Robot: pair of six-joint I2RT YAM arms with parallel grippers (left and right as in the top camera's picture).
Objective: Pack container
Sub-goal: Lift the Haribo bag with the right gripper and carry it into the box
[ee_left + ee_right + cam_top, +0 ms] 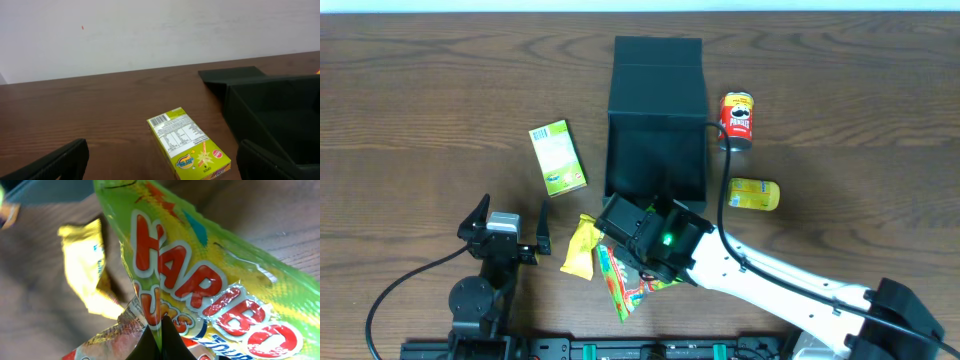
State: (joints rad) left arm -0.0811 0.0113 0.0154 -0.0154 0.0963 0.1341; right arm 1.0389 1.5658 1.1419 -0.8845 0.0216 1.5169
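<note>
The container [655, 120] is a dark green square box standing open at the table's middle back, and its near wall [272, 117] fills the right of the left wrist view. My right gripper [638, 262] reaches in front of the box. It is shut [160, 341] on a fold of a green and yellow Haribo bag [200, 280], which hangs in front of the box [623, 285]. My left gripper [510, 220] stands open at the front left with nothing between its fingers [55, 162]. A small light-green carton [192, 145] lies flat just ahead of it.
The light-green carton [558, 157] lies left of the box. A yellow snack bag [582, 247] rests beside the Haribo bag, also seen in the right wrist view [87, 265]. A red Pringles can [737, 120] and a yellow packet [755, 194] lie right of the box.
</note>
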